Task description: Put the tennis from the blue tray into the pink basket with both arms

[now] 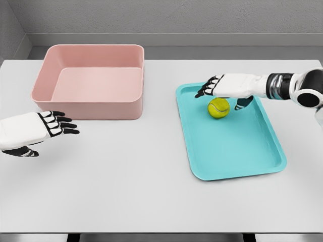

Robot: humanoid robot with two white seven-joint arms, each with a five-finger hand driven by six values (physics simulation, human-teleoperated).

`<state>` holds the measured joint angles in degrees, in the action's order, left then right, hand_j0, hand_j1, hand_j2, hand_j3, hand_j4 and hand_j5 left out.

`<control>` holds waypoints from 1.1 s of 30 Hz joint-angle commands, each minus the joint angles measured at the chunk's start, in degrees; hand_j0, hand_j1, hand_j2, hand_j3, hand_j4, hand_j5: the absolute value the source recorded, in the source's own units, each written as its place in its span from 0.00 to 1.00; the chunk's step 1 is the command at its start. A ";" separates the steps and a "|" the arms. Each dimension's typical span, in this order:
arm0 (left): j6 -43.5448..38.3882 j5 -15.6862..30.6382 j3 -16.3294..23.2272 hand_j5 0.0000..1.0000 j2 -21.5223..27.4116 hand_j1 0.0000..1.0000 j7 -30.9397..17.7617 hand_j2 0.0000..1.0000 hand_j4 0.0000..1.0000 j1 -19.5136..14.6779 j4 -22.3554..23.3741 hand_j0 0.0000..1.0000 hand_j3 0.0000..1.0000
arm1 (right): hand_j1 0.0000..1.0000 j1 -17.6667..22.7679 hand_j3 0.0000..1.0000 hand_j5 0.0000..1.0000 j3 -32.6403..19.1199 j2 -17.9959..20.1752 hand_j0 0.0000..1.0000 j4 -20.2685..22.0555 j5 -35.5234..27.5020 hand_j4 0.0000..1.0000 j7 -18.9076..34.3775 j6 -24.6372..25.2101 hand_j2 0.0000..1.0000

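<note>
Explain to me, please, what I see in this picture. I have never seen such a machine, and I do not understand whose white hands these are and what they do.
This is one computer-rendered picture, taken from a camera on the head of a humanoid robot, so you look down at the table as the robot does. The two white arms are its own, each ending in a five-finger hand.

The left hand hovers at the left edge, fingers spread, holding nothing. The right hand reaches in from the right, over the far end of the blue tray, just above and behind the tennis ball. Its fingers are open; it does not grip the ball yet.

The ball lies on the tray. At the back left stands the pink basket, with nothing visible inside. The ball should end up there.
</note>
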<state>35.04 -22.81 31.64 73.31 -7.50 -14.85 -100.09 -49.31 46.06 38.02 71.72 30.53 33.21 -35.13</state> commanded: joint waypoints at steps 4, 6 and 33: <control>-0.04 0.14 0.09 1.00 -0.45 1.00 0.03 1.00 1.00 0.00 0.07 1.00 1.00 | 1.00 0.09 1.00 1.00 0.00 -0.93 1.00 -4.13 -0.04 1.00 0.19 0.13 1.00; -0.04 -0.04 0.09 1.00 -0.45 1.00 0.03 1.00 1.00 0.09 0.07 1.00 1.00 | 1.00 0.09 1.00 1.00 0.00 -0.93 1.00 -5.10 -0.04 1.00 0.19 0.13 1.00; -0.04 0.40 0.09 1.00 -0.71 1.00 0.03 1.00 1.00 0.26 0.07 1.00 1.00 | 0.78 1.05 0.78 0.78 1.23 -3.22 0.78 -4.74 0.58 0.78 0.45 0.13 0.78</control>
<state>35.04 -22.82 31.75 72.51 -7.50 -14.59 -100.02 -48.25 47.34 34.75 66.91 31.30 33.66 -35.14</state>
